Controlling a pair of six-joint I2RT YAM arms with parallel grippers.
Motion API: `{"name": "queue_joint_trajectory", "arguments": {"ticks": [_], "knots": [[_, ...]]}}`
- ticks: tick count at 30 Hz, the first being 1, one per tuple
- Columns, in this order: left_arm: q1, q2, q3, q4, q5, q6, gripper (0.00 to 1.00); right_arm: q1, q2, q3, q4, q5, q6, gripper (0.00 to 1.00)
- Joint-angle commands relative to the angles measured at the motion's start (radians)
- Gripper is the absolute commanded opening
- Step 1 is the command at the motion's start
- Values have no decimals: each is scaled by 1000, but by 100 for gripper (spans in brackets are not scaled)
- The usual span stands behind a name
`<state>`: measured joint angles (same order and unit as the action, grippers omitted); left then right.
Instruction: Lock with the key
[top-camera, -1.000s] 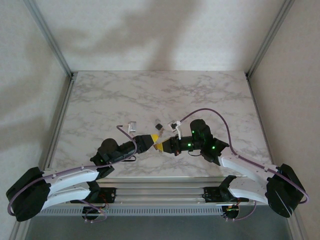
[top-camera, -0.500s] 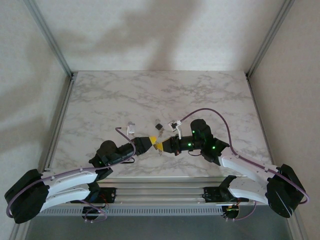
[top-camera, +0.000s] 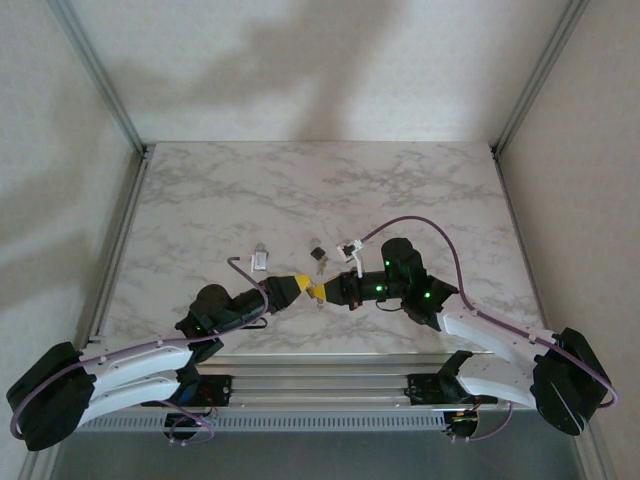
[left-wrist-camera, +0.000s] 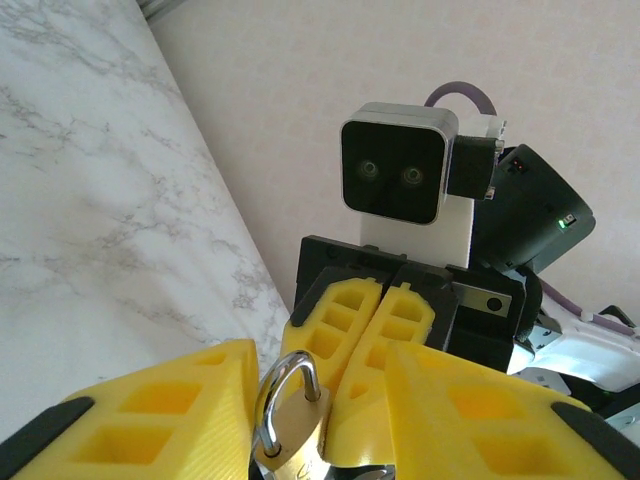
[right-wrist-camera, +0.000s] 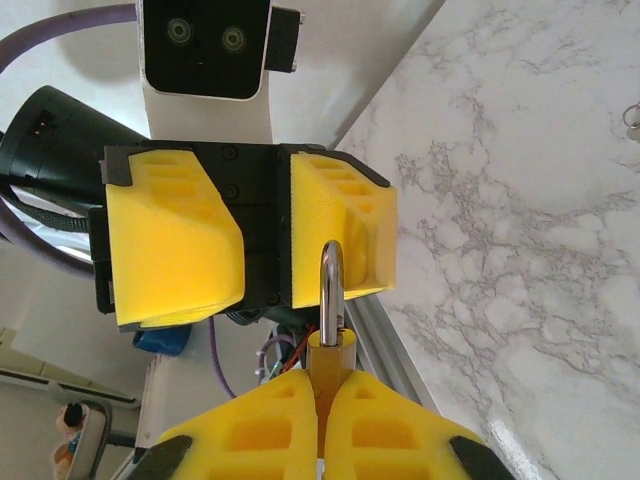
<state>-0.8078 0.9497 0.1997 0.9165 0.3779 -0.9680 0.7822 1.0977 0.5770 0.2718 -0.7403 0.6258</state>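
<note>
The right gripper (right-wrist-camera: 320, 400) is clamped on the brass padlock (right-wrist-camera: 331, 300), shackle outward, well above the tabletop (top-camera: 420, 190). The left gripper (left-wrist-camera: 320, 355) stands partway open around the padlock. It should probably centre both pads squarely before squeezing, leaving the keyhole reachable.

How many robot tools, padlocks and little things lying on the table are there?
Tools: 2, left tool and right tool
Padlock: 1
Small dark item on the table, maybe the key: 1
Total: 4
</note>
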Motion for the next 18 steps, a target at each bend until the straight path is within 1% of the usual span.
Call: {"name": "queue_joint_trajectory", "arguments": {"ticks": [1, 9, 18], "knots": [[1, -16, -13, 40, -1, 6, 35, -8, 10, 18, 50, -36, 14, 0], [1, -20, -17, 29, -7, 15, 29, -8, 6, 20, 55, -38, 19, 0], [1, -26, -11, 5, -16, 28, 24, -8, 17, 15, 70, -51, 28, 0]]}}
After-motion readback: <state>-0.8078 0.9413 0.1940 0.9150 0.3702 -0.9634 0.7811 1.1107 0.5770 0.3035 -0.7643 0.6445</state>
